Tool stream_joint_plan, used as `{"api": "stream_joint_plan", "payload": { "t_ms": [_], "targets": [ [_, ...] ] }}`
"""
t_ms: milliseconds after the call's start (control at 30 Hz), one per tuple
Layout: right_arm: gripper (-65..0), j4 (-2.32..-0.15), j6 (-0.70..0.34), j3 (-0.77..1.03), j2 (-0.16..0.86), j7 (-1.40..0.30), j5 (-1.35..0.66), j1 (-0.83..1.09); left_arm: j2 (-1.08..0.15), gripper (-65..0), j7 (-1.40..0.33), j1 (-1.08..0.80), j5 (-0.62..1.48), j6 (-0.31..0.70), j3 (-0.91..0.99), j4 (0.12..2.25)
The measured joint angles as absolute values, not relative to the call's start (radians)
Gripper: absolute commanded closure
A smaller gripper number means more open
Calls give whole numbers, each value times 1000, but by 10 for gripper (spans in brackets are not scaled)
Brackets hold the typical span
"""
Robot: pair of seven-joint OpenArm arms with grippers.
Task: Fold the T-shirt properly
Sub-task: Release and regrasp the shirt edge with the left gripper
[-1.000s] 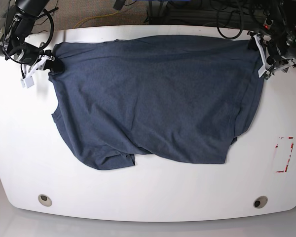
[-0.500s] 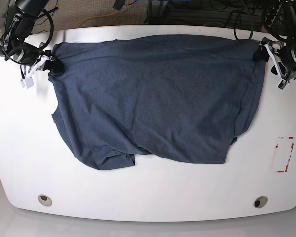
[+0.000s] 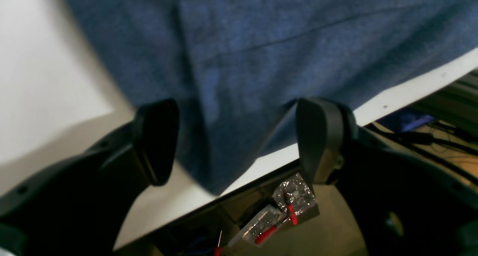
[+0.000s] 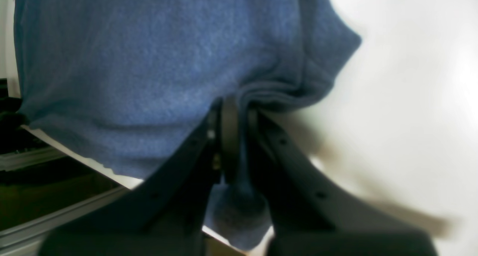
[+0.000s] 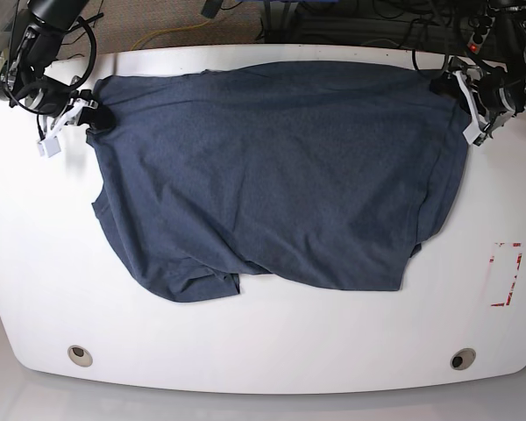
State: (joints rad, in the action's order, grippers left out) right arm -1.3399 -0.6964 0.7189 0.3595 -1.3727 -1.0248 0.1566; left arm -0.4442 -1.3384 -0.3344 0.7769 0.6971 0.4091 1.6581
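The dark navy T-shirt [image 5: 272, 175] lies spread out across the white table [image 5: 263, 342], with a bunched fold at its front left. My right gripper [image 5: 95, 116] is at the shirt's far-left corner and is shut on a pinch of cloth; the right wrist view shows the fabric [image 4: 130, 61] squeezed between the closed fingers [image 4: 229, 136]. My left gripper [image 5: 462, 100] is open at the far-right corner. In the left wrist view the shirt's corner [image 3: 224, 144] lies between the two spread pads [image 3: 158, 140] without being clamped.
The table's far edge [image 3: 392, 99] runs right behind the left gripper, with cables and a frame beyond it. A red-marked rectangle [image 5: 506, 274] is on the table's right side. Two round holes [image 5: 80, 355] [image 5: 462, 359] sit near the front edge.
The left gripper swung out to the right off the shirt's edge, then came back left to the far-right corner, staying open. The right gripper and the shirt have not moved.
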Motion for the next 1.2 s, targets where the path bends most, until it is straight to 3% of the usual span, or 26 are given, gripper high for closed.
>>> {"api": "stream_joint_plan", "payload": {
  "t_ms": [300,467,533,833,1200],
  "targets": [
    [0,-1340,-696,719,358,-1373,-1025,156,-444,-253,-1338,-335,780,697,382,1660],
    [0,-1340,-696,721,358,-1373,-1025,156,-442,-74,-1338,-334,783,697,358,1660],
    [0,-1340,-697,721,358,-1373,-1025,156,-441,-38,-1338,-335,783,697,359,1662],
    [0,-1340,-696,721,359,-1366,-1025,156,-444,0,-1337,-339,782,697,362,1826],
    [0,-1340,-696,721,358,-1365,-1025,156,-453,-1,-1336,-403,785,697,420,1952]
  ]
}}
